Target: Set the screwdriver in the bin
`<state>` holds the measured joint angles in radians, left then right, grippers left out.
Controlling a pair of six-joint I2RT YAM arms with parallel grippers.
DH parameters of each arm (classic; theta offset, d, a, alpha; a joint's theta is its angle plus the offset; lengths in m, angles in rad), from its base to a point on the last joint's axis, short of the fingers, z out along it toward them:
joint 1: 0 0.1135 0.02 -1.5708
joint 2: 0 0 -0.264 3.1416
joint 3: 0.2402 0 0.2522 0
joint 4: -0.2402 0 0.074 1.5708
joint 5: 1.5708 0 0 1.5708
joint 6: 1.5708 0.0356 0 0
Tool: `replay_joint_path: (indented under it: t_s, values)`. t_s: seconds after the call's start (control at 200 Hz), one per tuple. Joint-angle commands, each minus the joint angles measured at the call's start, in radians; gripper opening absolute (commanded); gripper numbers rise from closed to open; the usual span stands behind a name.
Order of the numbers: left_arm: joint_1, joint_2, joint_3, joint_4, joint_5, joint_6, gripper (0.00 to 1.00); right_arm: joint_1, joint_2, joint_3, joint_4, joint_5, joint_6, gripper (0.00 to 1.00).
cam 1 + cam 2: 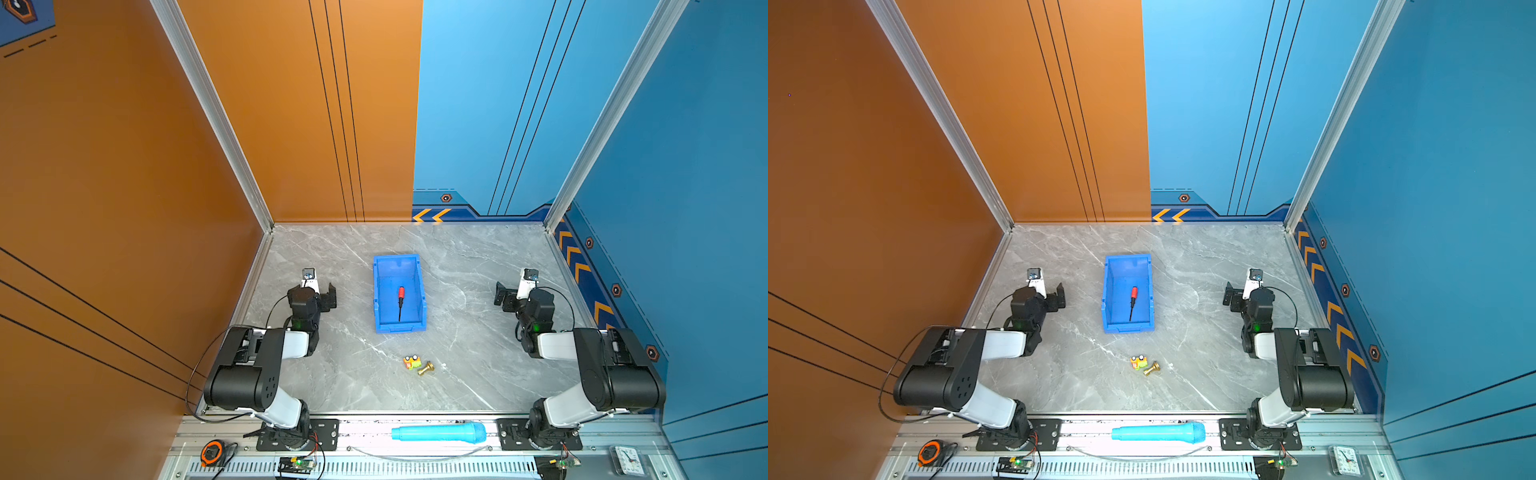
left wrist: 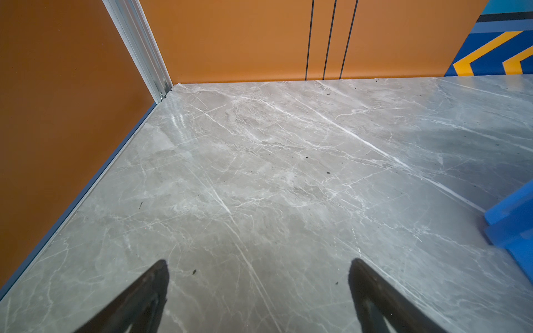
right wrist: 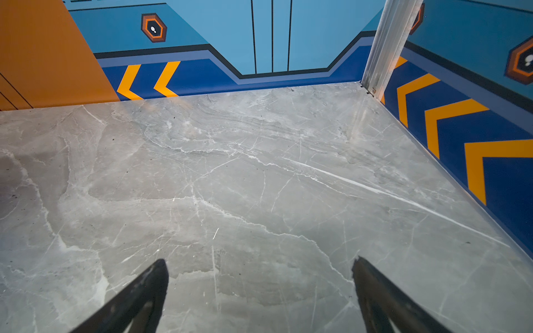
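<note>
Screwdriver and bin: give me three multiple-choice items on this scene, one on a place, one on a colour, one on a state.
1. Where does the screwdriver lie?
A. On the table
B. Inside the bin
C. On the front rail

2. What colour is the screwdriver's handle?
A. Red
B. Green
C. Yellow

3. How does the left gripper stand?
A. Shut on the screwdriver
B. Shut on nothing
C. Open, holding nothing

Answers:
1 B: both top views show it lying on the bin's floor, within the walls.
2 A: the handle is red above a thin black shaft.
3 C: in the left wrist view its jaws stand wide apart with nothing between them.
</note>
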<state>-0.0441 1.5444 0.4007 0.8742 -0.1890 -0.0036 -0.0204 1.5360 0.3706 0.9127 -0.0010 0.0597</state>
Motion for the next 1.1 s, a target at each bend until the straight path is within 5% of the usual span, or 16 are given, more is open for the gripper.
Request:
replay_joint_path:
  t_s: [0.0,1.096]
  values:
    - [0.003,0.014,-0.016,0.029,0.013,0.011,0.98,0.008,0.013,-0.004,0.015,-0.008,0.010,1.00]
    - [0.003,0.015,-0.016,0.033,0.010,0.013,0.98,0.023,0.012,0.004,-0.003,0.029,0.002,1.00]
